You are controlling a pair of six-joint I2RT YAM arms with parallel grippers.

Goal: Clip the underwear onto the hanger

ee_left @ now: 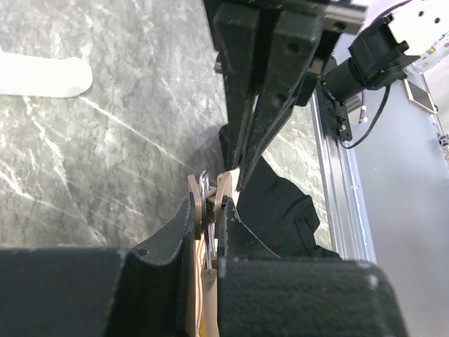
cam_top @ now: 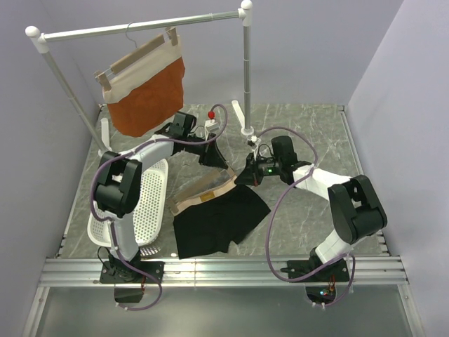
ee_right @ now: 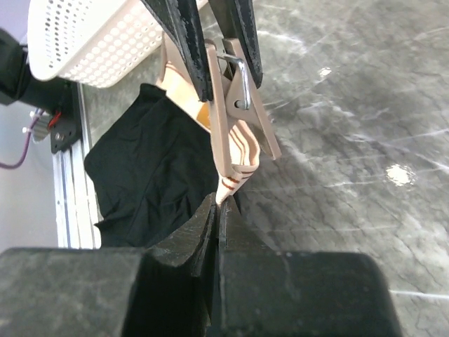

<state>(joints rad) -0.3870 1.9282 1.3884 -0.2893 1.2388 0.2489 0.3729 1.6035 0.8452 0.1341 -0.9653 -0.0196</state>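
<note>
The black underwear (cam_top: pixel 219 219) lies on the marble table, its tan waistband (cam_top: pixel 203 193) raised at the far edge. The pale wooden hanger (cam_top: pixel 210 184) runs along that waistband. My left gripper (cam_top: pixel 214 156) is shut on one of the hanger's wooden clips (ee_right: pixel 242 133), squeezing the clip's tail ends; in the left wrist view the gripper (ee_left: pixel 207 203) has wood and spring wire between its fingers. My right gripper (cam_top: pixel 247 175) is shut on the striped waistband corner (ee_right: pixel 235 172), just below the clip's mouth. In the right wrist view, black fabric (ee_right: pixel 147 161) hangs left of this gripper (ee_right: pixel 219 203).
A rust-orange garment (cam_top: pixel 147 91) hangs on a second hanger from the white rack's bar (cam_top: pixel 140 28). The rack's right post (cam_top: pixel 247 70) stands just behind the grippers. A white perforated basket (cam_top: pixel 151 203) sits left of the underwear. An aluminium rail (cam_top: pixel 224 270) runs along the near edge.
</note>
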